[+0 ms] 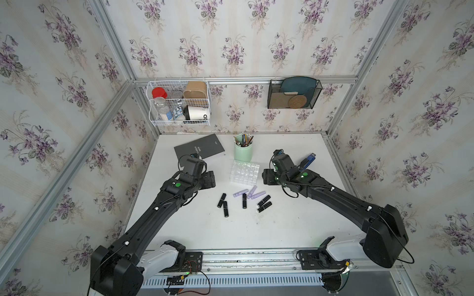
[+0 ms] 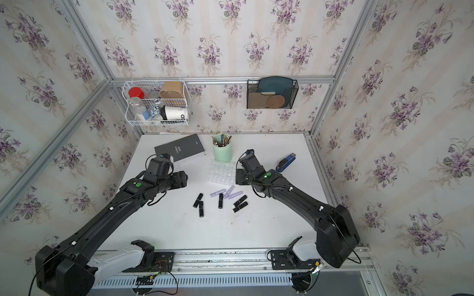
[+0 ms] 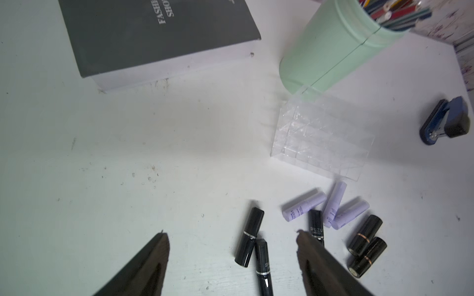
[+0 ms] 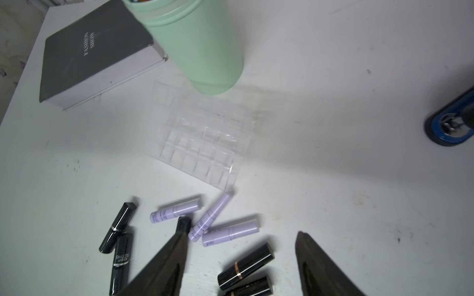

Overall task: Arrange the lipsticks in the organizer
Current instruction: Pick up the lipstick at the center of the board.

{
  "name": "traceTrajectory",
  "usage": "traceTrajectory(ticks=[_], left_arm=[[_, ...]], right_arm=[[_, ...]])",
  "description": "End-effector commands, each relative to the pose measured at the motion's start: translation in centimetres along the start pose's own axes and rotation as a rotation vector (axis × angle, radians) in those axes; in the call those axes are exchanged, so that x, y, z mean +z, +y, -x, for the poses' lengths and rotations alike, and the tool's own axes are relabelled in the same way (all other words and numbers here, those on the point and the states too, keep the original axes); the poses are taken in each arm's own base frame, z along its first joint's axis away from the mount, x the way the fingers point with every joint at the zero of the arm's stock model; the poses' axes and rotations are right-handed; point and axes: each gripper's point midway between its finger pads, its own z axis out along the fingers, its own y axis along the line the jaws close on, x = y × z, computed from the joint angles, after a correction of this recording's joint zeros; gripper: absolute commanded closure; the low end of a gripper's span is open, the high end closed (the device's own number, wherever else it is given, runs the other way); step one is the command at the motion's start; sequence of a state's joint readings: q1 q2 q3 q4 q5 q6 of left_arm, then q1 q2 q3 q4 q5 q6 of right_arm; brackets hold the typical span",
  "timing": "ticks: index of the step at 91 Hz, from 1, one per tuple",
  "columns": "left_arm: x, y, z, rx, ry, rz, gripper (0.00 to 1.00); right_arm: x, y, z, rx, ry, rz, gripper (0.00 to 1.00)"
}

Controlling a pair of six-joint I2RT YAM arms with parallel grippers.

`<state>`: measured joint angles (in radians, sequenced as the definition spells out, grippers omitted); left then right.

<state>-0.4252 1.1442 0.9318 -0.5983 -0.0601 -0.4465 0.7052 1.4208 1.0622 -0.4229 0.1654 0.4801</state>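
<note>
All eight lipsticks [image 2: 220, 200] are lying flat on the table [image 1: 295, 217], in both top views clustering at 6 o'clock of the organizer [image 1: 243, 172]. The pencil cup [image 1: 243, 151] is standing at its 12 o'clock.

- Left black pair [image 1: 222, 200]: long axes running roughly 12–6, ends overlapping.
- Middle black tube [image 1: 244, 201]: 12–6.
- Right black pair [image 1: 264, 200]: lying side by side, pointing 2–8.
- Lilac tubes [image 1: 258, 194]: fanning between 1–7 and 2–8, nearest the organizer.

Left gripper [image 3: 232, 235] is hovering with fingers spread, holding nothing. Right gripper [image 4: 239, 234] is likewise spread, gripping nothing.
</note>
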Motion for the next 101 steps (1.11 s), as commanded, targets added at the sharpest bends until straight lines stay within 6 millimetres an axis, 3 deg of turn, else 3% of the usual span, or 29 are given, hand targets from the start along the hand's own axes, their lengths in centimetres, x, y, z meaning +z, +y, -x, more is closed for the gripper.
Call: traceTrajectory(ticks=[1, 12, 21, 34, 50, 65, 82, 91, 101], left_arm=[[1.0, -0.3, -3.0, 0.019, 0.120, -0.001, 0.18], [2.0, -0.7, -6.3, 0.021, 0.221, -0.048, 0.18], [3.0, -1.2, -7.9, 0.013, 0.267, -0.096, 0.22], [4.6, -2.0, -9.8, -0.008, 0.347, -0.147, 0.33], [5.4, -1.2, -10.9, 0.000, 0.391, -0.113, 0.43], [5.3, 1.0, -10.8, -0.023, 0.408, 0.020, 0.44], [5.2, 2.4, -7.7, -0.201, 0.335, -0.012, 0.44], [5.2, 2.2, -6.9, -0.220, 0.306, -0.032, 0.44], [5.2, 1.7, -6.6, -0.215, 0.303, -0.066, 0.44]], right_arm=[[0.9, 1.8, -2.1, -0.013, 0.060, -0.003, 0.35], [2.4, 4.3, -3.8, -0.014, 0.101, 0.041, 0.43], [3.4, 6.3, -4.9, -0.026, 0.124, 0.065, 0.50], [4.0, 8.0, -5.9, -0.049, 0.156, 0.081, 0.55], [3.8, 9.6, -6.7, -0.138, 0.189, 0.115, 0.58], [4.1, 12.3, -9.3, -0.275, 0.255, 0.092, 0.53], [4.1, 15.2, -12.0, -0.310, 0.310, 0.091, 0.50], [4.1, 15.1, -12.3, -0.293, 0.315, 0.079, 0.50], [4.4, 13.4, -11.7, -0.292, 0.298, -0.008, 0.51]])
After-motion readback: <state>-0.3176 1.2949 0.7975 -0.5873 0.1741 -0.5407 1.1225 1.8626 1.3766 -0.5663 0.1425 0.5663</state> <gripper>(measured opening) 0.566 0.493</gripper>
